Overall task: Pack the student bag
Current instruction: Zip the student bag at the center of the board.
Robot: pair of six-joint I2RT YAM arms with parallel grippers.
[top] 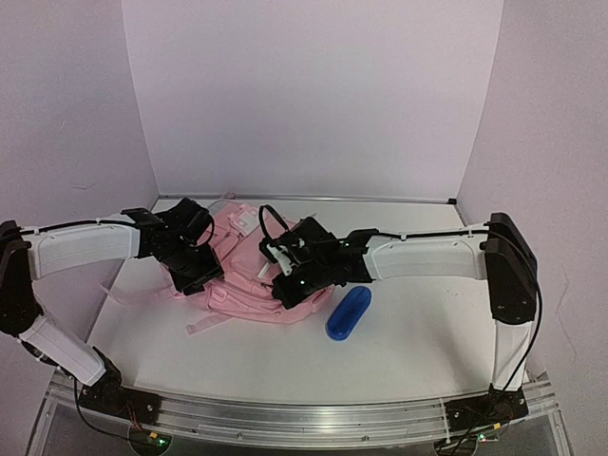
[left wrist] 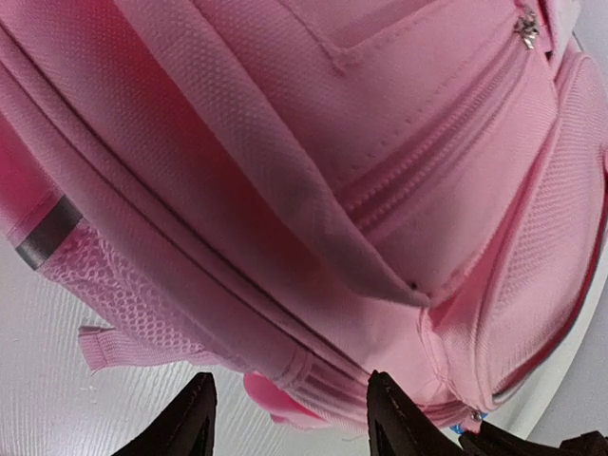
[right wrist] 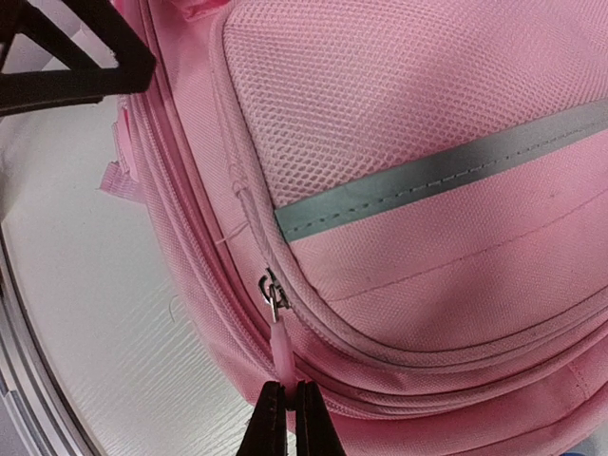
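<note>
Student bag [top: 242,271]: pink, lying flat on table [top: 408,351]; zips look shut wherever visible. Right gripper [right wrist: 290,407] pinched tight on the pink zip pull [right wrist: 281,347] at the bag's mesh-pocket side. Left gripper [left wrist: 290,385] at the bag's near edge, fingers spread and straddling the seam, nothing clamped. Blue case [top: 349,313] just beside the bag, outside it. Judgement: early stage. Nothing looks packed, and unzipping, loading and closing all remain.
</note>
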